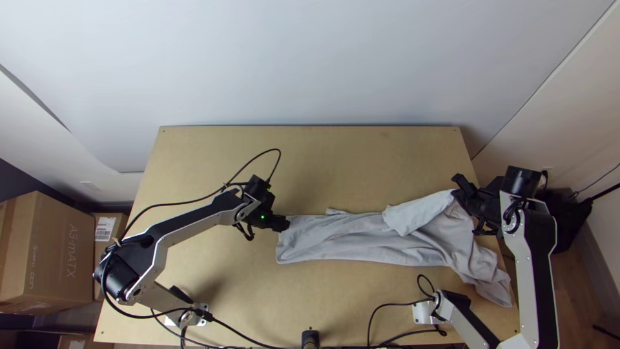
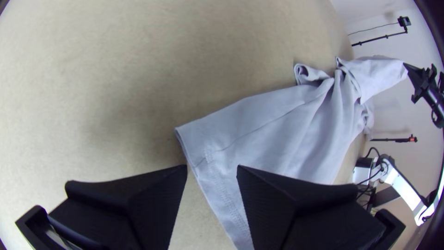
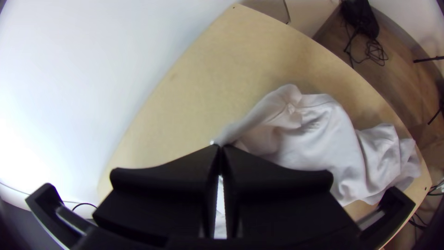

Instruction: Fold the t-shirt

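Left jaws spread at the stitched edge, lower centre; right jaws pinch the t-shirt. Likely light, limp: grip the corner.

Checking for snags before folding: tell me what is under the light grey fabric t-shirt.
The light wooden table shows beside the t-shirt; whatever lies directly beneath it is covered and cannot be seen.
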Motion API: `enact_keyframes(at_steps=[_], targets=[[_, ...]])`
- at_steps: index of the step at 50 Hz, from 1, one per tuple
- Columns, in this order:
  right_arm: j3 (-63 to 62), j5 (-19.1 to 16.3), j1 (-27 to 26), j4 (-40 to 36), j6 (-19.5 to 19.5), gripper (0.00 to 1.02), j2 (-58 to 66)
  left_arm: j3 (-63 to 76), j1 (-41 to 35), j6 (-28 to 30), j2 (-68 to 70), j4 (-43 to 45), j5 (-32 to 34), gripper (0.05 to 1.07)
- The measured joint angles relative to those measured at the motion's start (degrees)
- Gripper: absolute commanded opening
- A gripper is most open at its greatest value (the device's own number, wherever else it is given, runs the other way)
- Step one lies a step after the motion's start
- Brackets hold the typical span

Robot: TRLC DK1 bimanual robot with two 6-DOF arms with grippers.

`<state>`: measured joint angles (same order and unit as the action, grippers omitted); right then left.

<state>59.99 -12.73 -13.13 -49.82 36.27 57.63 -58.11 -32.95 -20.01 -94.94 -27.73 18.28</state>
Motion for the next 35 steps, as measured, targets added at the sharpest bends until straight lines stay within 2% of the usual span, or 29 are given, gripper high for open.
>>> enact_keyframes(at_steps=[6, 7, 12, 14, 15, 29, 35], targets=[[0.0, 0.0, 0.0, 0.0, 0.1, 0.02, -0.2, -0.4, -0.6, 0.0, -0.5, 0.5, -0.4, 0.60], [0.0, 0.0, 0.0, 0.0, 0.1, 0.02, -0.4, -0.5, -0.6, 0.0, -0.6, 0.6, -0.5, 0.55], [-0.1, 0.0, 0.0, 0.0, 0.1, 0.02, -1.3, -0.6, -0.6, 0.0, -1.0, 1.8, -0.7, 0.21], [-0.4, 0.0, 0.0, 0.0, 0.1, 0.02, -1.8, -0.6, -0.6, 0.0, -1.3, 2.7, -1.0, 0.10], [-0.6, 0.0, 0.0, 0.0, 0.1, 0.02, -2.0, -0.6, -0.6, -0.1, -1.4, 3.1, -1.2, 0.08], [-1.4, 0.0, -0.3, 0.0, 0.1, 0.02, -3.2, -0.7, 0.4, -0.1, -1.7, 2.4, -1.8, 0.08], [-1.4, 0.9, -1.1, -0.4, -2.7, 0.02, -3.3, -2.1, 3.8, -0.1, 0.5, -3.1, -1.8, 0.08]])
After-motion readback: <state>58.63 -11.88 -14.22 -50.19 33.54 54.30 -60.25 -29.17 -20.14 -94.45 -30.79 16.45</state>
